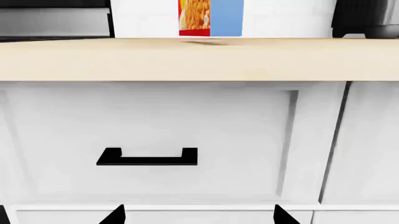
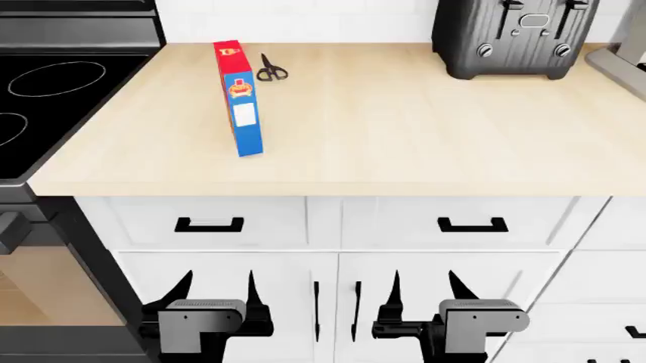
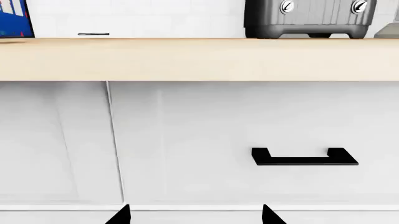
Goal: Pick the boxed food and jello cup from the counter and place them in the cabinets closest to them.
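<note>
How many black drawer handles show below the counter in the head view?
At least 3: the left drawer handle under the boxed food, the right drawer handle under the toaster, and another cut off at the lower right edge. More may lie outside the frame.

Pale wood-grain surface with a flat front edge, seen from the head view; a black glass stovetop adjoins its left end. Standing upright on the surface, left of centre: the boxed food, blue with a red top, a round red logo and a white label. Just behind it, near the back wall, black-handled scissors lie flat, apart from the box. At the rear right, a dark toaster stands on the surface. A grey object is cut off at the right edge.
</note>
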